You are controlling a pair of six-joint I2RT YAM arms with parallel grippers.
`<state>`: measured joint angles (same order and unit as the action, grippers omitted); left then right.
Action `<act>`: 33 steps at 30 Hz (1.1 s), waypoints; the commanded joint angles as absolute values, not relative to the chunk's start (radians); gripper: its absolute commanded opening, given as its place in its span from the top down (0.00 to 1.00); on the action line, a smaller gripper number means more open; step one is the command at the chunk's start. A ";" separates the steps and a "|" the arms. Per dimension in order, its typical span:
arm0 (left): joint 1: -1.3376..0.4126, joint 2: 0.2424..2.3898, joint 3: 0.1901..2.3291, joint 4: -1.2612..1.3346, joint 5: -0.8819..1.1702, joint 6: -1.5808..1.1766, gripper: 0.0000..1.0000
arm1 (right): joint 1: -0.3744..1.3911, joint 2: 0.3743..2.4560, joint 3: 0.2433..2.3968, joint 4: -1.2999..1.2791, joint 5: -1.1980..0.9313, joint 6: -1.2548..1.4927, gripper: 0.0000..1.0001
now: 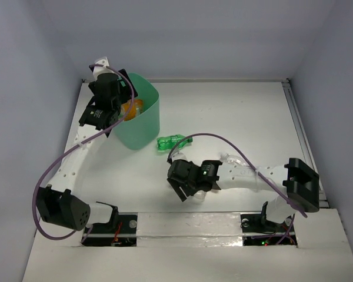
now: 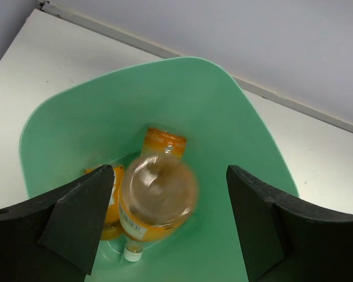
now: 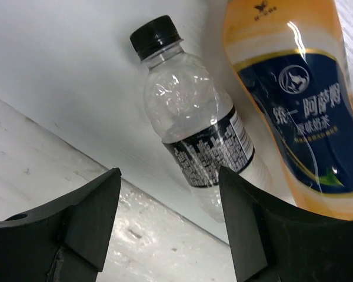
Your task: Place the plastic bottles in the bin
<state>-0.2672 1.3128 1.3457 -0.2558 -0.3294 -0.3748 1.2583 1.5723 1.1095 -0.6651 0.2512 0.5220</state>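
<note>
My left gripper [image 1: 115, 113] hangs open over the mint-green bin [image 1: 146, 120]. In the left wrist view an orange bottle [image 2: 159, 197], blurred, sits free between my open fingers [image 2: 82, 211] inside the bin [image 2: 223, 117]. A second orange bottle [image 2: 113, 214] lies beside it on the bin floor. A green bottle [image 1: 173, 142] lies on the table right of the bin. My right gripper [image 1: 181, 187] is open and low over the table. Its wrist view shows a clear bottle [image 3: 194, 135] with a black cap and an orange bottle with a dark blue label [image 3: 300, 111] just ahead of it.
The bin stands at the far left near the back wall. A clear bottle [image 1: 230, 158] shows partly beside the right forearm. A raised white ledge [image 3: 106, 235] runs under my right gripper along the table's near edge. Purple cables trail along both arms.
</note>
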 commanded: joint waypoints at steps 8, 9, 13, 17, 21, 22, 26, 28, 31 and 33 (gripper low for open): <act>-0.267 1.209 1.385 -0.271 -0.187 -0.406 0.18 | 1.269 1.577 1.180 -0.779 0.348 0.497 0.23; -0.267 1.200 1.400 -0.281 -0.177 -0.414 0.18 | 1.269 1.581 1.175 -0.773 0.353 0.491 0.23; -0.267 1.148 1.411 -0.305 -0.108 -0.448 0.18 | 1.269 1.614 1.141 -0.704 0.328 0.462 0.21; -0.267 1.085 1.396 -0.322 -0.066 -0.475 0.18 | 1.269 1.672 1.124 -0.654 0.321 0.436 0.21; -0.267 1.051 1.394 -0.360 -0.054 -0.482 0.19 | 1.269 1.690 1.115 -0.608 0.279 0.431 0.22; -0.267 1.046 1.397 -0.379 -0.052 -0.483 0.19 | 1.269 1.693 1.114 -0.586 0.267 0.433 0.23; -0.267 1.019 1.408 -0.414 -0.025 -0.488 0.20 | 1.269 1.709 1.118 -0.568 0.241 0.449 0.34; -0.267 1.009 1.417 -0.440 -0.012 -0.489 0.21 | 1.269 1.697 1.133 -0.587 0.247 0.459 0.40; -0.267 0.985 1.411 -0.478 -0.005 -0.491 0.22 | 1.269 1.611 1.175 -0.632 0.265 0.472 0.53; -0.267 0.945 1.384 -0.503 -0.006 -0.491 0.25 | 1.269 1.513 1.236 -0.714 0.278 0.479 0.53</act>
